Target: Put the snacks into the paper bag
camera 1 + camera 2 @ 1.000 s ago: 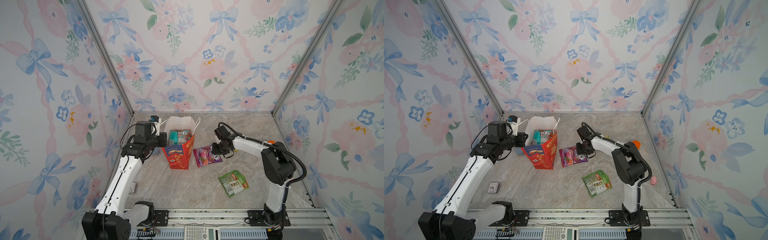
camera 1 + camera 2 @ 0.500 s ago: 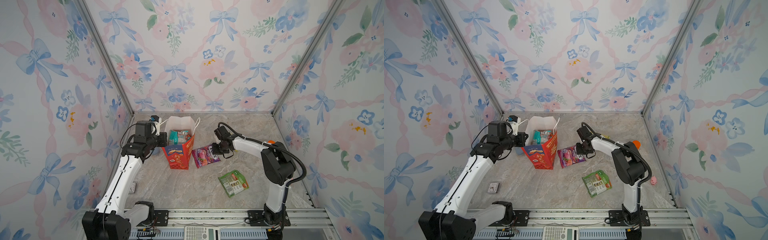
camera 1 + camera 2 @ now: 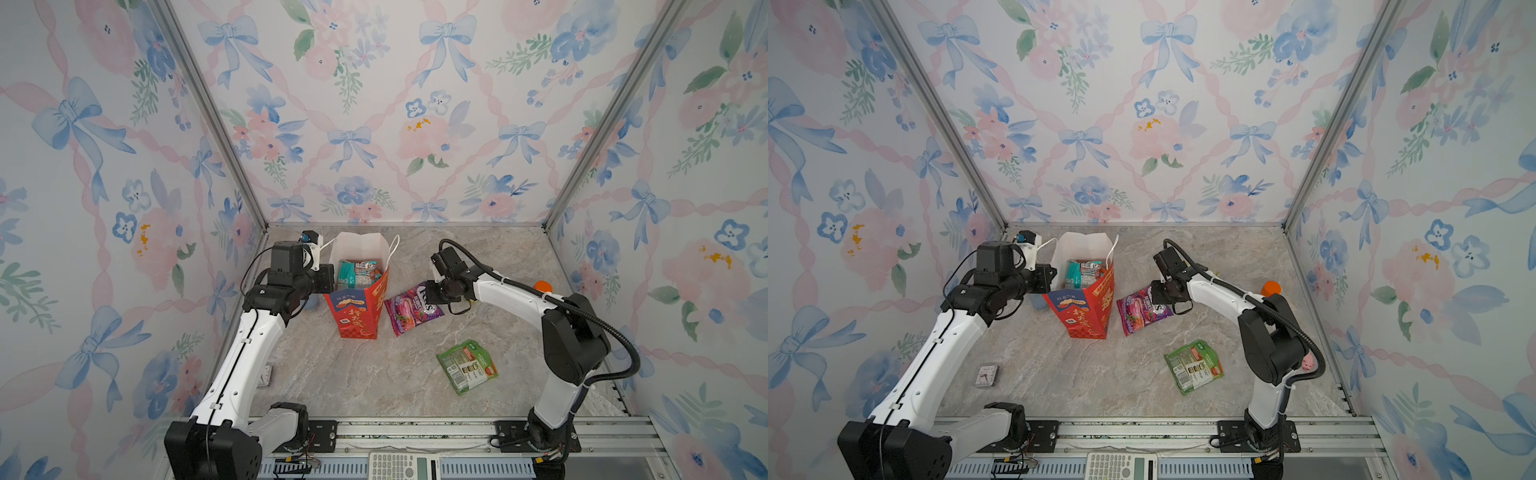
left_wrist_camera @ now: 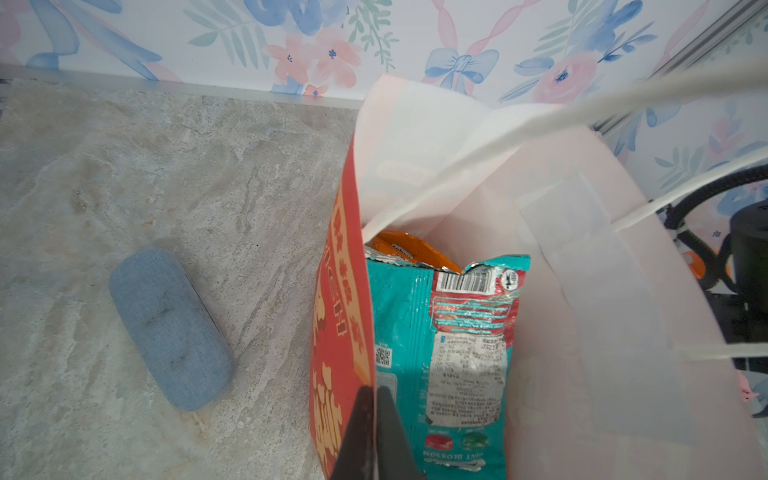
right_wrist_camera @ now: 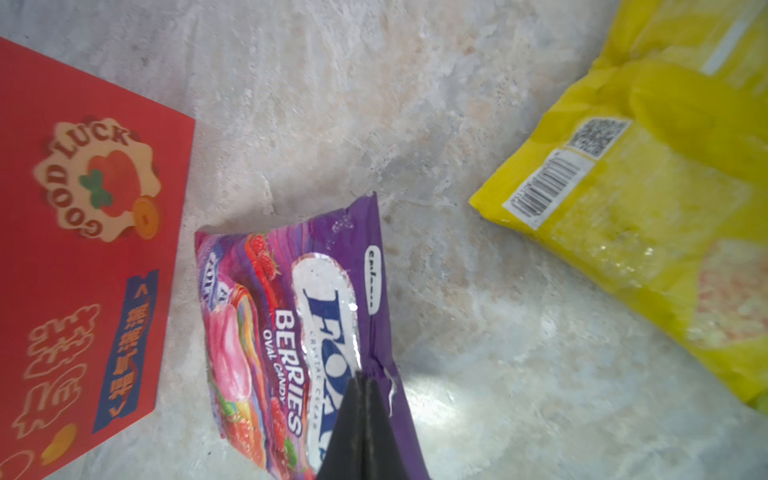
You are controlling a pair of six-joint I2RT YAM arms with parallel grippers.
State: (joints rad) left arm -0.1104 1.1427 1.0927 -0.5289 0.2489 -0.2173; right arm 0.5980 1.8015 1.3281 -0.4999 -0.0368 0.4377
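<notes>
- The left fingers (image 4: 365, 419) clench the wall of the red paper bag (image 3: 357, 316), which stands upright near the table's (image 3: 353, 374) back edge, left of centre.
- A teal packet (image 4: 407, 324) sits inside the bag.
- The right fingers (image 5: 363, 415) pinch the corner of a purple packet (image 3: 409, 309) just right of the bag.
- A green packet (image 3: 467, 365) lies apart, nearer the front edge.

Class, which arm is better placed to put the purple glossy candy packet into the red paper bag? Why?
Right: right gripper shut on the purple candy packet; left gripper clamps the red paper bag.
</notes>
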